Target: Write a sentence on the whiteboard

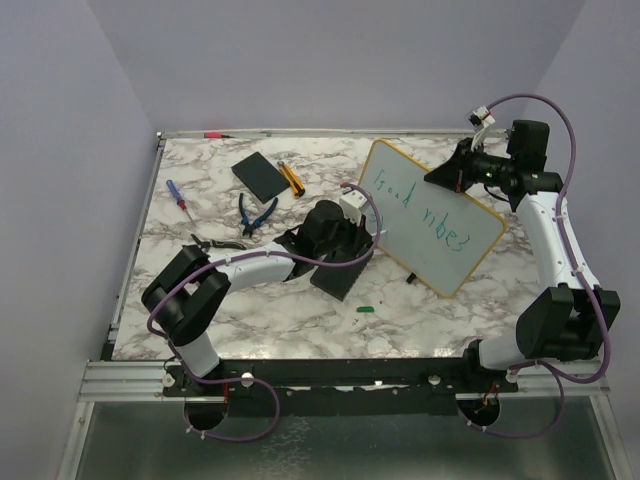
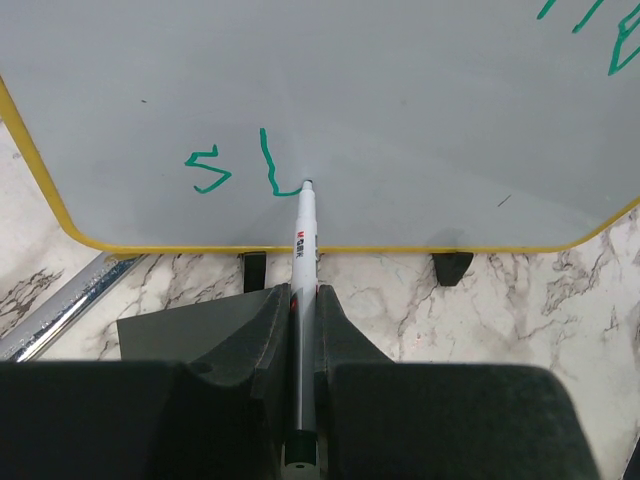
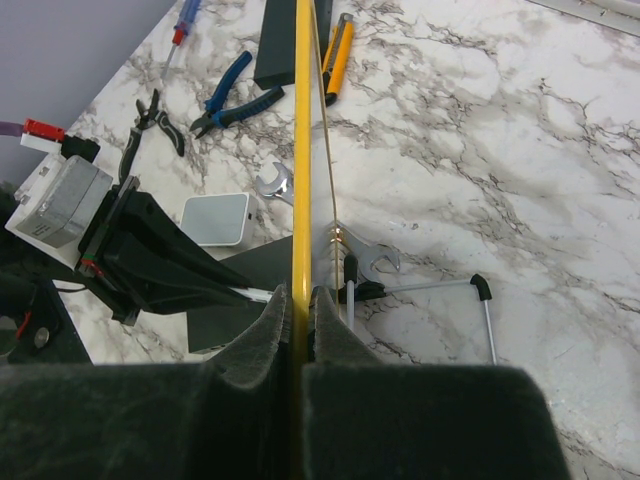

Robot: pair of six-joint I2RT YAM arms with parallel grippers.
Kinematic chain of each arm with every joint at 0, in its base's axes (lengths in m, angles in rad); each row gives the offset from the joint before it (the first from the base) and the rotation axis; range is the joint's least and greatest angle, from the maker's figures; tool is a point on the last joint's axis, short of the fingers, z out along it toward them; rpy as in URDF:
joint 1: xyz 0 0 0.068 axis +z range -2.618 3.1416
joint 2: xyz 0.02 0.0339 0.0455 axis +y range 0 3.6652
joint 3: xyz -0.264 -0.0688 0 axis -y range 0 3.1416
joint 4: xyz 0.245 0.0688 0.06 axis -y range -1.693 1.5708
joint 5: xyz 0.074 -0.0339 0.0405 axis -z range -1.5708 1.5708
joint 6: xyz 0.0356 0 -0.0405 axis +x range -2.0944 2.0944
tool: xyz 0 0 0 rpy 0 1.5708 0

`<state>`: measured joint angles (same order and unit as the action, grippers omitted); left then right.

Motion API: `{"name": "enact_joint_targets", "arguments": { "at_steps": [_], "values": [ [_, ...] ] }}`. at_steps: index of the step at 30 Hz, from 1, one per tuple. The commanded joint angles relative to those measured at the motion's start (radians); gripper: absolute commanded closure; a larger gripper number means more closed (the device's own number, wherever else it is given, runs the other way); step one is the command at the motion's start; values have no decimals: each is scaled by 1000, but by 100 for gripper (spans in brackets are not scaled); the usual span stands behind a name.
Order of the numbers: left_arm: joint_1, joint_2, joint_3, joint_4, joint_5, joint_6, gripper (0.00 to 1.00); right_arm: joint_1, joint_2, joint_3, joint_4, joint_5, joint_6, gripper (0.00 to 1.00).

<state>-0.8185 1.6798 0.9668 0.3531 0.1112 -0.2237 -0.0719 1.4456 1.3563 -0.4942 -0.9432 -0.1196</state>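
The whiteboard (image 1: 432,240), white with a thin yellow rim, stands tilted on its wire stand at the right of the table. Green lettering, the sentence (image 1: 415,208), runs across it in two lines. My left gripper (image 2: 303,295) is shut on a white marker (image 2: 305,235), whose tip touches the whiteboard (image 2: 380,90) beside two green strokes (image 2: 240,168). In the top view the left gripper (image 1: 352,228) sits at the board's left edge. My right gripper (image 3: 300,295) is shut on the board's yellow rim (image 3: 302,140), at its upper edge (image 1: 452,172).
On the marble top left of the board lie a black slab (image 1: 258,175), a yellow-handled tool (image 1: 290,177), blue pliers (image 1: 257,213) and a screwdriver (image 1: 177,195). A green cap (image 1: 366,309) lies near the front. A pale pad (image 3: 215,218) and wrenches (image 3: 368,262) sit by the stand.
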Motion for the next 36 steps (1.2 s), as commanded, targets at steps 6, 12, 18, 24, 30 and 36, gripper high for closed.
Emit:
{"name": "enact_joint_targets", "arguments": {
  "at_steps": [6,12,18,24,30,36],
  "values": [
    [-4,-34,38,30,-28,12,100,12,9,-28,-52,-34,5,99],
    [-4,-43,35,30,-30,12,100,12,6,-29,-53,-37,5,99],
    [-4,-57,36,31,-36,9,100,12,9,-28,-55,-39,2,99],
    [-3,-56,35,32,-36,9,100,12,8,-29,-57,-39,2,99],
    [-4,-47,22,30,-24,4,100,12,6,-29,-55,-40,2,99],
    [-4,-36,-15,30,-18,-7,100,12,4,-28,-56,-37,2,99]
  ]
}}
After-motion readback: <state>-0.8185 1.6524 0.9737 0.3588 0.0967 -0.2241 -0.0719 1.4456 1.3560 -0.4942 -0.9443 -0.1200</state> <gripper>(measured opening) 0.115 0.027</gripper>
